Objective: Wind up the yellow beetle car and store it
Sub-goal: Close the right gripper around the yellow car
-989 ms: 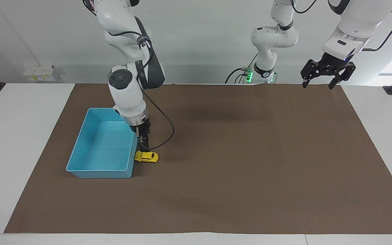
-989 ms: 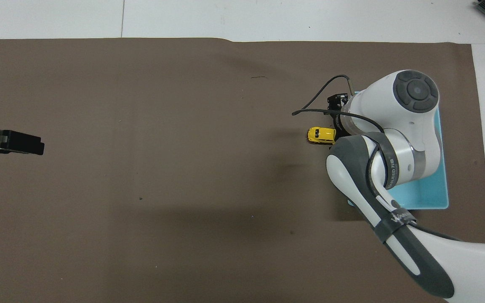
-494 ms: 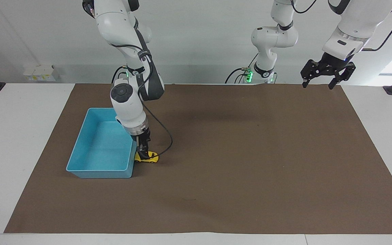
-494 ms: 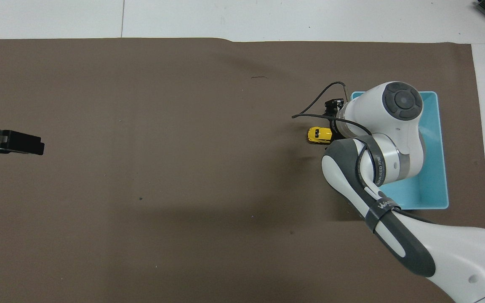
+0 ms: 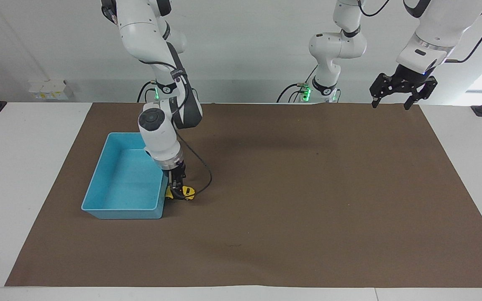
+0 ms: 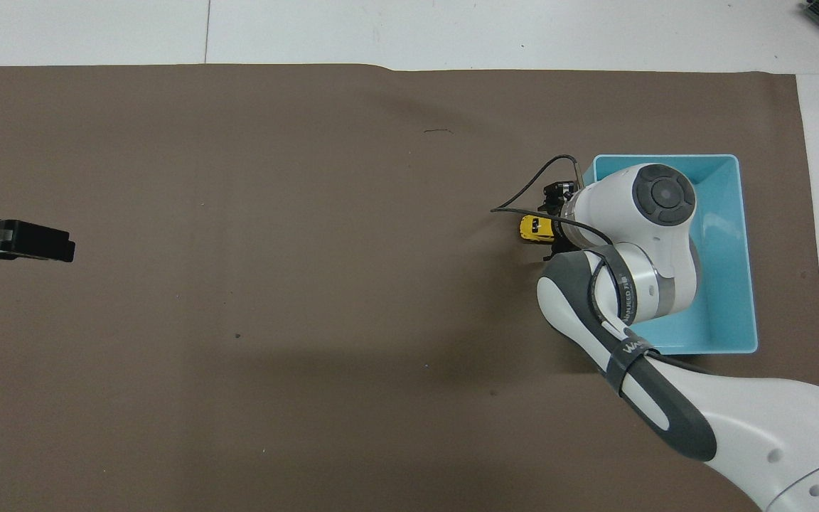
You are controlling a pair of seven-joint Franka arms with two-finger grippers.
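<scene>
Since a second ago the right gripper (image 5: 177, 191) dropped onto the yellow beetle car (image 5: 187, 192), which sits on the brown mat touching the blue tray (image 5: 98, 184). Can't tell whether its fingers have clamped the car. Left gripper (image 5: 395, 98) waits spread apart above the mat's edge.

Right claw (image 5: 178, 190) down over yellow beetle car (image 5: 188, 192) beside blue tray (image 5: 98, 196), grip unclear.
</scene>
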